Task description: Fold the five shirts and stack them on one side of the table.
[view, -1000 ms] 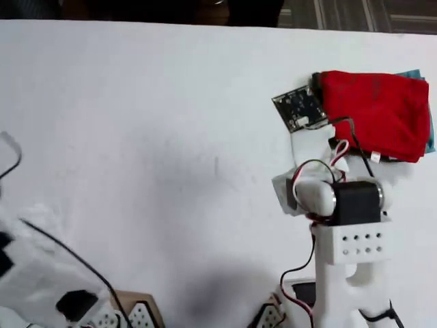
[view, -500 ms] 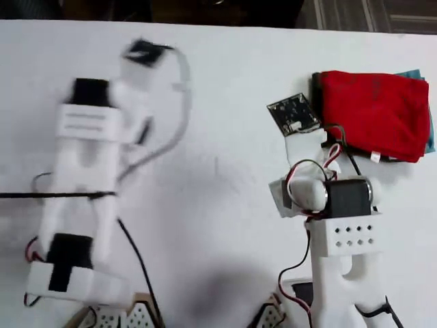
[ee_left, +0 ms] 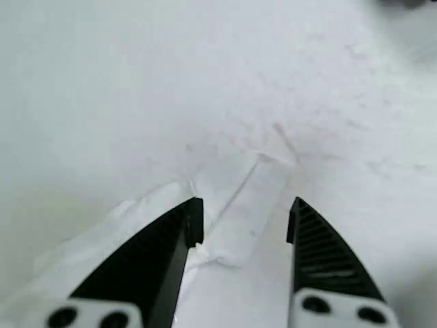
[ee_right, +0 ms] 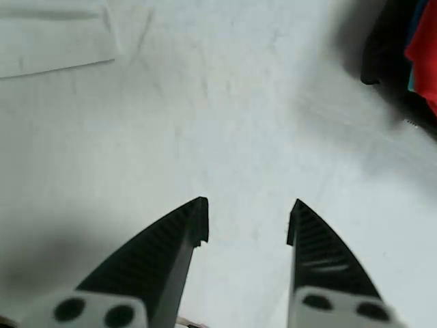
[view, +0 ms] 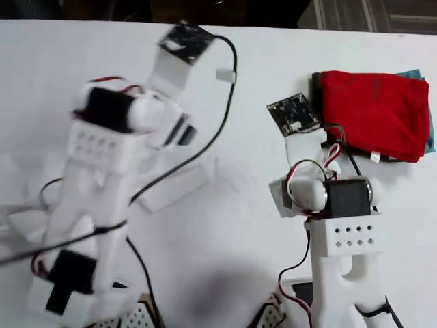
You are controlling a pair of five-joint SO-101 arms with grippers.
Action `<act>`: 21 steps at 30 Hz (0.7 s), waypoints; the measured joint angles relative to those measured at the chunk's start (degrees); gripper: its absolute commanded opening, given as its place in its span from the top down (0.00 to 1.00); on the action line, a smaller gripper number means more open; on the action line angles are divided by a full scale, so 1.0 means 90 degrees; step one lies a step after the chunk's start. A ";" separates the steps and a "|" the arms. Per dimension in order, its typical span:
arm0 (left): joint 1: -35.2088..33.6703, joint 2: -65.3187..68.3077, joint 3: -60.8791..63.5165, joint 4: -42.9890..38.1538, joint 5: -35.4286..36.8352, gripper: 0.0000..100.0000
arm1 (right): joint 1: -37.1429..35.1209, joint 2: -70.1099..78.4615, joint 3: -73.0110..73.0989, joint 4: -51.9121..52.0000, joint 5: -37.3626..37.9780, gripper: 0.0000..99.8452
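judging this as pickup of the next shirt: left pincer (ee_left: 244, 205), jaws apart, hangs over a flat white fabric strip (ee_left: 263, 188) on the white desk (view: 273, 55). right pincer (ee_right: 247, 205) apart too, near the folded red shirt stack (view: 375, 113). next: clamp a white edge.

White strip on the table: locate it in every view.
High view: white strip at mid-table, beside the left arm.
Left wrist view: strip under the left tool, between its tips.
Right wrist view: strip far ahead of the right tool.
Landmark, high and right wrist: red shirt.
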 measured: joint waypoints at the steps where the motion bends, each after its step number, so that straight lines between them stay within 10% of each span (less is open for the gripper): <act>1: -0.0215 -0.0137 -0.0010 0.0127 0.0000 0.78 | 0.0000 0.0000 0.0000 -0.0020 0.0000 0.80; 13: -0.4503 -0.0606 0.2452 -0.0156 -0.1621 0.78 | -0.1241 0.1241 0.0000 -0.0821 0.0000 0.65; 21: -0.5998 -0.0606 0.3770 -0.0752 -0.1856 0.78 | -0.2842 0.3595 -0.0508 -0.1944 0.0000 0.64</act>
